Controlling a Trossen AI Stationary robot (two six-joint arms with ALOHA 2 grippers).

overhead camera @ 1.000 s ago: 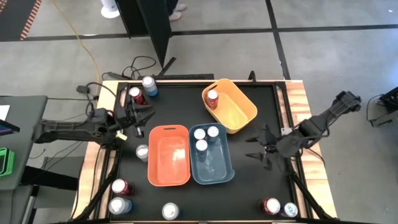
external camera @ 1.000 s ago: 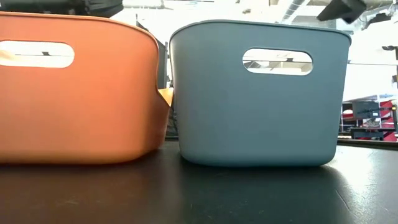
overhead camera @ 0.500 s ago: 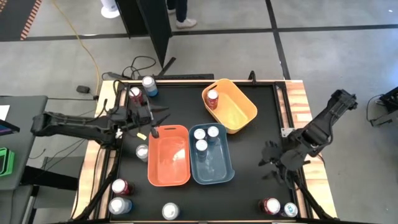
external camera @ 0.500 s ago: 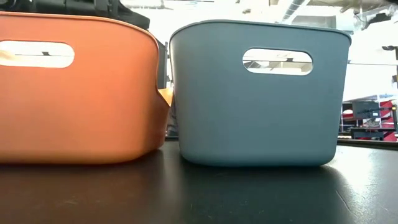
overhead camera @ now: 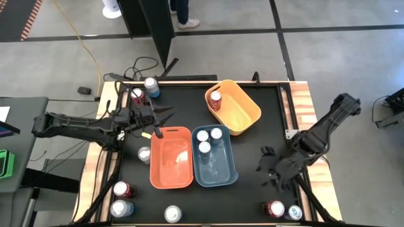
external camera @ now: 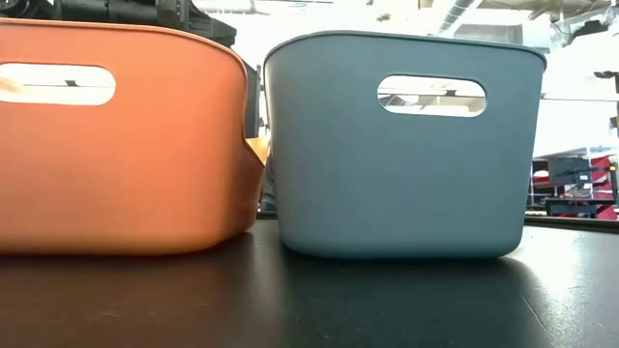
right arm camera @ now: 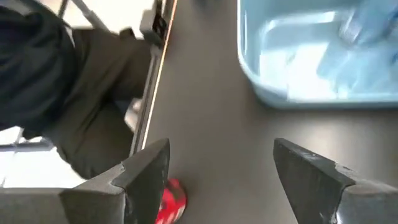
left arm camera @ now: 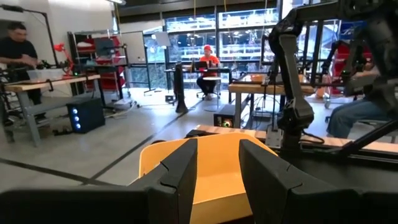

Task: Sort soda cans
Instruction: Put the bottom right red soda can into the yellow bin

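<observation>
Sort maybe third done by my count. Three soda cans (overhead camera: 207, 139) in blue bin (overhead camera: 216, 169), one in yellow bin (overhead camera: 242, 111), orange bin (overhead camera: 171, 157) empty. Rest loose on counter (overhead camera: 252, 189): far-left pair, one beside orange bin, near-edge clusters. Right pincer (overhead camera: 267, 169) open, empty, above red can (right arm camera: 169, 202). Left pincer (overhead camera: 159, 121) open, empty, near orange bin's far end.

High view: overhead, straight down, whole table (overhead camera: 252, 189) in frame. Low view: table-top height, level, very close to orange bin (external camera: 116, 145) and blue bin (external camera: 401, 145), both seen at table centre from the side. Left wrist view: level, faces yellow bin (left arm camera: 211, 180), room beyond at 12 o'clock. Right wrist view: tilted down, blue bin at 2 o'clock, red can (right arm camera: 169, 202) at 7 o'clock.
</observation>
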